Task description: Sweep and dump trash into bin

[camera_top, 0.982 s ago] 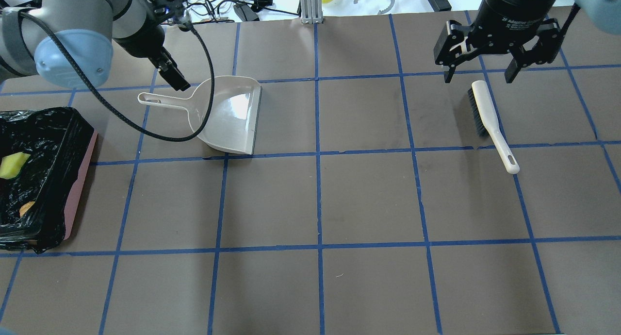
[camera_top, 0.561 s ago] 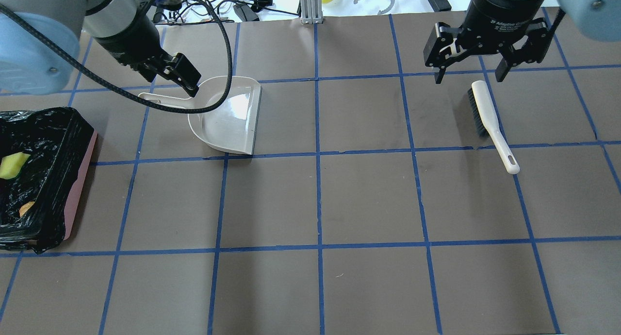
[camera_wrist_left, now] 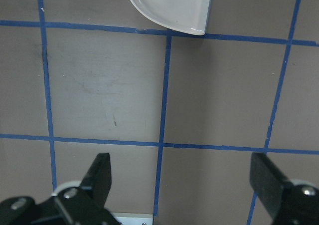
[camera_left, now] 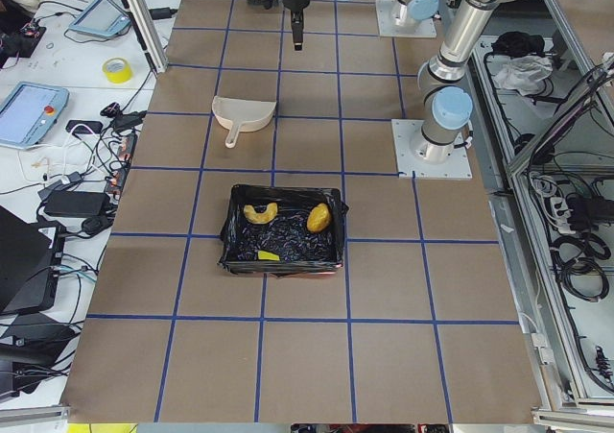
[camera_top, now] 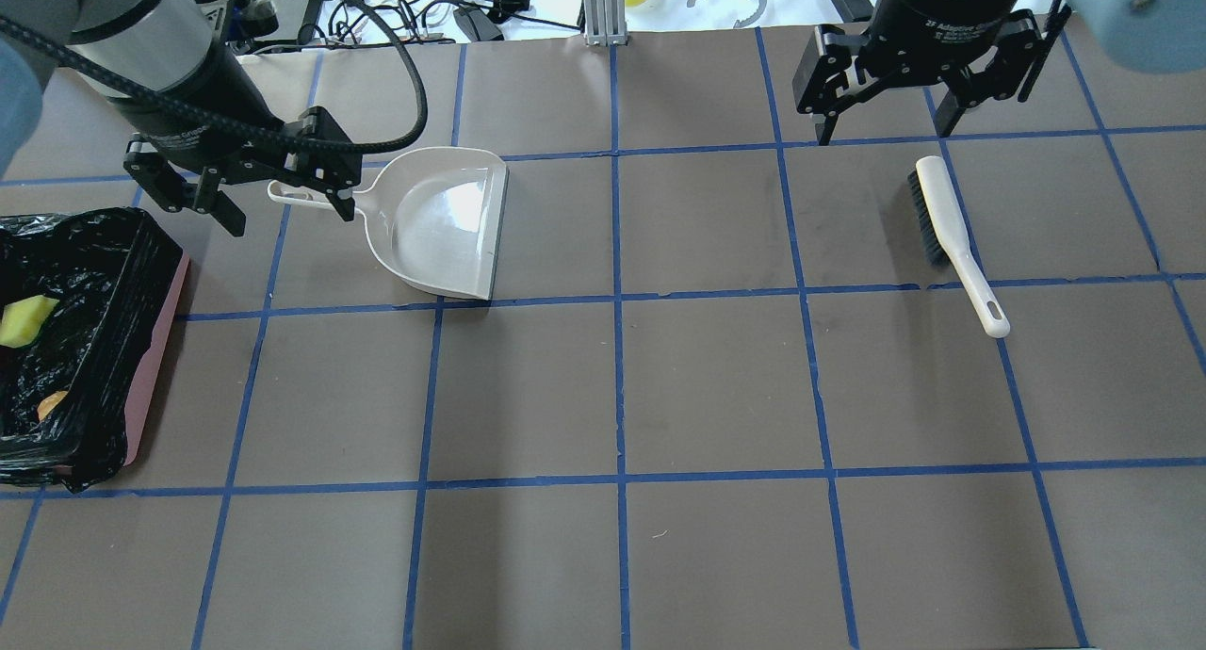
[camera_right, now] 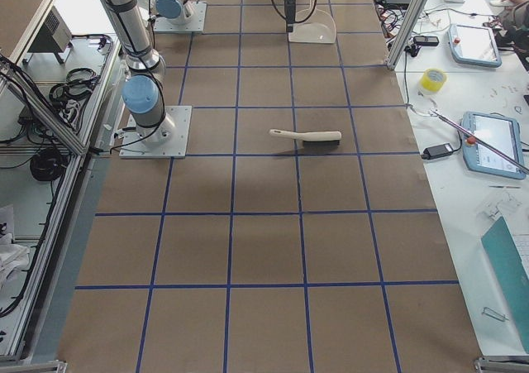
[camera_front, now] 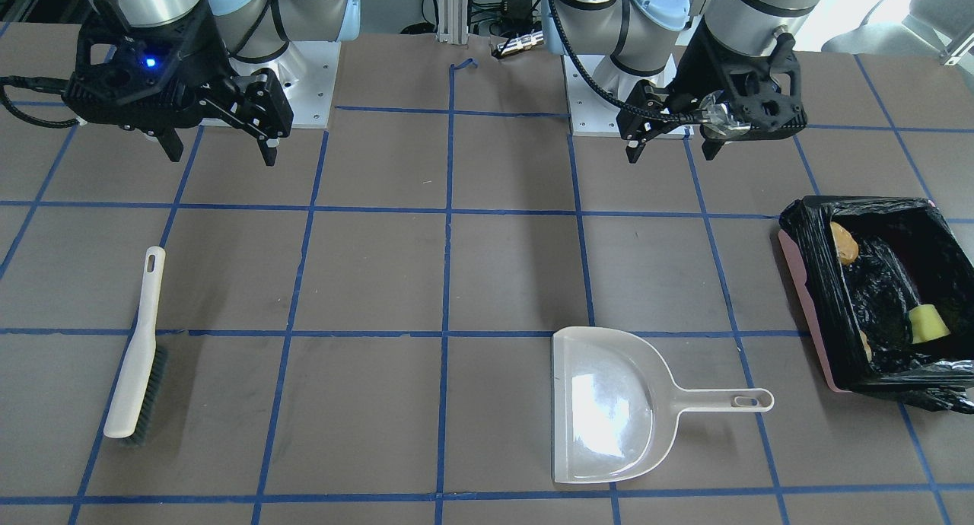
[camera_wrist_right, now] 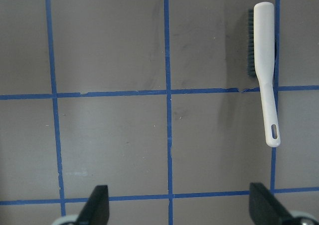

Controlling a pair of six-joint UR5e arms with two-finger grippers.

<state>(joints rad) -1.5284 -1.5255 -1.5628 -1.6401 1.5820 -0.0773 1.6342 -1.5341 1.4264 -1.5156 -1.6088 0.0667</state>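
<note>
Overhead exterior, left jaws wide, right jaws wide, both empty

Brown table mat [camera_top: 716,386] with blue tape grid [camera_top: 619,386] below both grippers. Aluminium post [camera_top: 603,9] stands at the mat's far edge, between left gripper [camera_top: 287,212] and right gripper [camera_top: 886,132]. White bench [camera_right: 504,92] lies beyond both. Cables [camera_top: 415,14] sit beyond the left gripper. The bench also holds a yellow tape roll [camera_right: 433,79] and tablet-like pendants [camera_right: 494,141]. Light is even and bright.
</note>
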